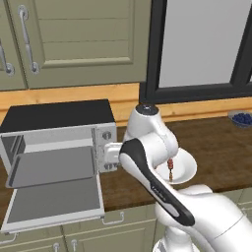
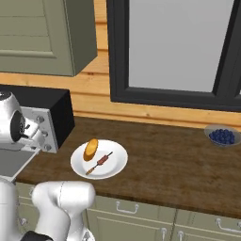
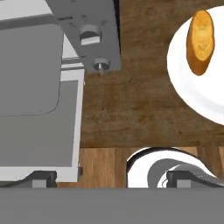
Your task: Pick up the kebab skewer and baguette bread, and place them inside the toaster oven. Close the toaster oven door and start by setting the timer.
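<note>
Oven (image 1: 54, 128) stands at the 9 o'clock end of the wooden tabletop (image 2: 169, 164), black top, silver front. Its door (image 1: 54, 204) is dropped fully open, lying flat and projecting past the tabletop edge above the lower cabinets. A grey tray (image 1: 51, 165) sits partly drawn out of the cavity, above the door. The knobs (image 1: 106, 136) are stacked on the 3 o'clock side of the front panel.

Plate (image 2: 117, 164), white and round, rests on the tabletop just beside the oven, toward 3 o'clock of it. Bread (image 2: 91, 149) lies on the plate's 10 o'clock portion, golden crust, long axis running roughly 12 to 6. Skewer (image 2: 99, 162) lies on the same plate toward its centre, angled from 7 to 1 o'clock, with dark red-brown chunks midway along the stick. Bread and skewer are near each other; contact between them cannot be confirmed.

Pincer (image 3: 112, 179): the hand view shows both finger tips set wide apart at the lower edge, nothing between them. It is positioned over the tabletop between the oven's knob panel and the plate, looking down; the bread (image 3: 200, 41) appears at 1 o'clock in that view, the oven panel at 11 o'clock.

A bowl (image 2: 222, 136) of dark blue berries sits far toward 3 o'clock on the tabletop, well apart from the plate.
</note>
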Robot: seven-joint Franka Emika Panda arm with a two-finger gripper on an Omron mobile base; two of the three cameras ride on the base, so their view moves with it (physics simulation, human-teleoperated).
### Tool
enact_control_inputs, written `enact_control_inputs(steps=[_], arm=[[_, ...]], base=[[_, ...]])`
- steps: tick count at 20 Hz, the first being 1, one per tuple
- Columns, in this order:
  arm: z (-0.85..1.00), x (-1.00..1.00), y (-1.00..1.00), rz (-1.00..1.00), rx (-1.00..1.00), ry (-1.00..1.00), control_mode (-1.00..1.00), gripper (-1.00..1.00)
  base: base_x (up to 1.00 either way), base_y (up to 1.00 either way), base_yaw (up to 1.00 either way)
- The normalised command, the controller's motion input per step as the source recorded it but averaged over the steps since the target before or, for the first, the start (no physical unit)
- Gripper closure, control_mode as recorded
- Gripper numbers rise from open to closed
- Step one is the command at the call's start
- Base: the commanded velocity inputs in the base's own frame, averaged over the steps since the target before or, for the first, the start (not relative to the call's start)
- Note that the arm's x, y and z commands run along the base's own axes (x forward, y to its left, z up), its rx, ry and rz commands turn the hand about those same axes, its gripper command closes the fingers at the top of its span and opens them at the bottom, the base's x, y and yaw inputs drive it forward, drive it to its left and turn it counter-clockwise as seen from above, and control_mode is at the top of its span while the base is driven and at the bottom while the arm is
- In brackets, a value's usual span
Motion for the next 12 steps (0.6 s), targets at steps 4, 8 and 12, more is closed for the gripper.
enact_control_inputs(steps=[4, 8, 12], arm=[[0.00, 0.18, -1.00, 0.00, 0.00, 0.25, -1.00, -1.00], [-0.12, 0.62, -1.00, 0.00, 0.00, 0.28, -1.00, -1.00], [-0.31, 0.93, -1.00, 0.03, -0.01, 0.15, -1.00, -1.00]], base=[[0.00, 0.00, 0.00], [0.00, 0.00, 0.00], [0.00, 0.00, 0.00]])
